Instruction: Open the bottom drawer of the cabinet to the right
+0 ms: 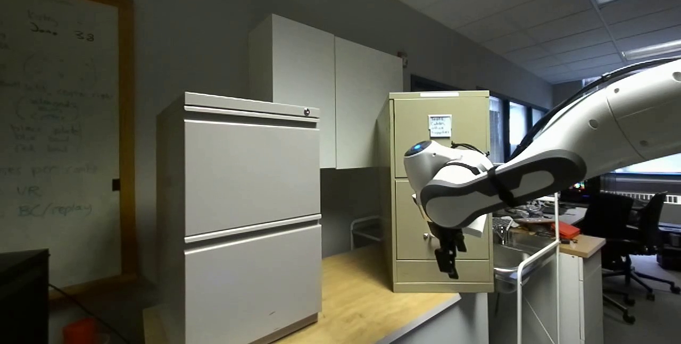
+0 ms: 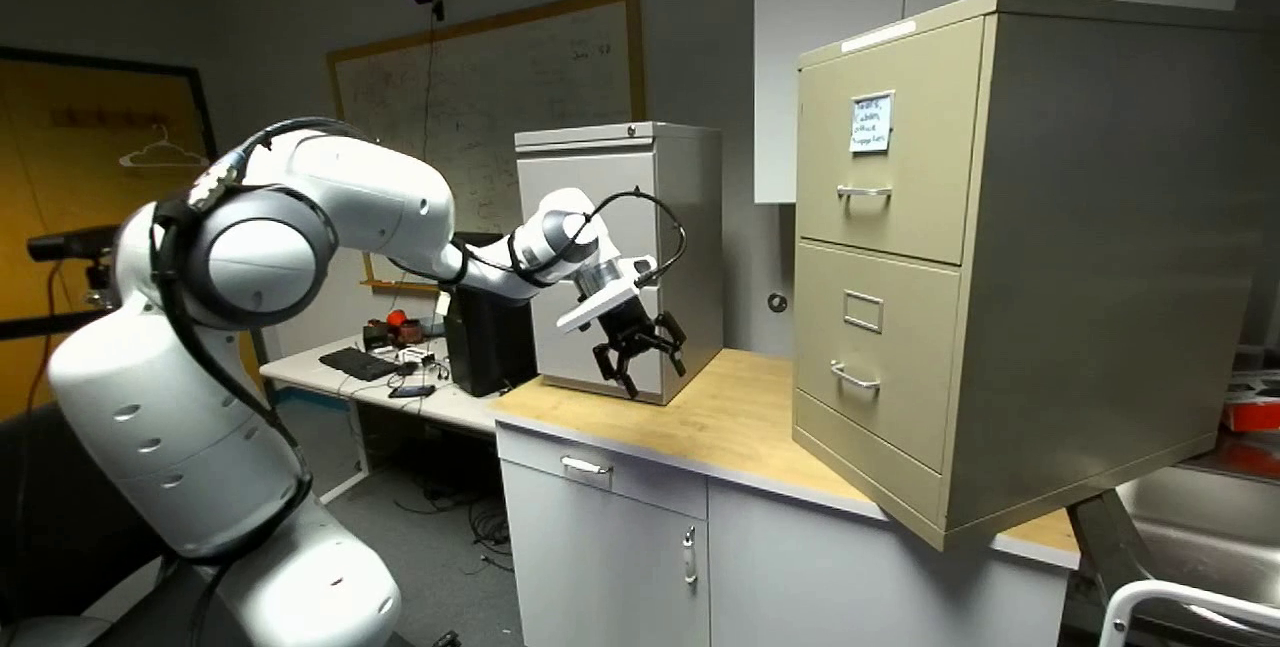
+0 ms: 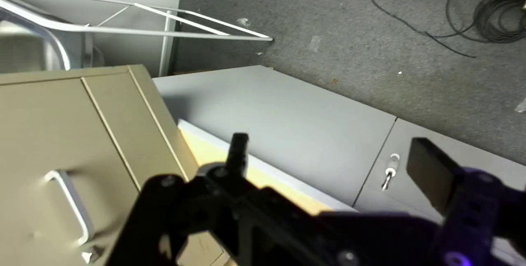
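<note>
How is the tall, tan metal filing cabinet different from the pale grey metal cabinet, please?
The tan metal filing cabinet has silver bar handles; the pale grey metal cabinet shows full-width ledges instead. The tan cabinet's upper drawer carries a white paper label; the grey cabinet shows none. The tan cabinet's corner overhangs the pale wooden countertop; the grey cabinet's visible base rests wholly on it. Both have two large, closed drawers.

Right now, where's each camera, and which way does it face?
Wrist view: mounted behind the tool, which shows, looking down toward the tan cabinet and floor.
An exterior view: off the arm, facing the grey cabinet; arm and tool show.
An exterior view: off the arm, facing the counter; more of the arm shows, tool included.
Both exterior views share the tan cabinet and whiteboard.
</note>
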`<move>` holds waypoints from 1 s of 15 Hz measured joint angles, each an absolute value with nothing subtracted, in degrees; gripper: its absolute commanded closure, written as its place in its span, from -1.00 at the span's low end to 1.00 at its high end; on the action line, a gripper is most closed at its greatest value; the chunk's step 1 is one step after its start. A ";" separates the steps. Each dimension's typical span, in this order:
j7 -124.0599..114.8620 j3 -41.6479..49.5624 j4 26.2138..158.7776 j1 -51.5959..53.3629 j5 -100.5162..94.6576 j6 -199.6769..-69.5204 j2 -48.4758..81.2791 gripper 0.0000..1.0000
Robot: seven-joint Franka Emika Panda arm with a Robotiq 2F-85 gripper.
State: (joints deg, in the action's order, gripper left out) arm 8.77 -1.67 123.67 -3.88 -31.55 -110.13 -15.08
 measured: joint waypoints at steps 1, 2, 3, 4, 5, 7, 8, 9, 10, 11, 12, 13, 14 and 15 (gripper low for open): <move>8.77 -1.78 121.57 -3.74 -32.87 -110.12 -13.49 -1.00; 8.77 -1.81 119.47 -3.53 -34.24 -110.12 -11.85 -1.00; 8.81 -1.81 117.36 -3.35 -35.73 -110.13 -10.11 -1.00; 8.94 -1.81 115.31 -3.25 -37.15 -110.17 -8.33 -1.00; 9.17 -1.78 113.10 -3.24 -38.60 -110.25 -6.33 -1.00; 9.67 -1.48 108.57 -3.25 -41.18 -110.47 -2.10 -1.00; 10.01 -1.15 106.24 -3.26 -42.30 -110.68 0.17 -1.00; 10.49 -0.72 103.90 -3.29 -43.17 -110.91 2.44 -1.00; 11.17 -0.20 101.48 -3.32 -43.88 -111.13 4.78 -1.00; 11.99 0.37 99.13 -3.41 -44.32 -111.39 6.99 -1.00; 12.87 0.93 96.85 -3.53 -44.44 -111.70 9.02 -1.00; 13.82 1.51 94.62 -3.69 -44.44 -112.08 10.93 -1.00; 14.65 2.02 92.45 -3.99 -44.41 -112.35 12.66 -1.00; 15.56 2.53 90.34 -4.34 -44.34 -112.49 14.29 -1.00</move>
State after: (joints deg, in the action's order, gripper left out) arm 15.56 2.53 90.34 -4.34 -44.34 -112.49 14.29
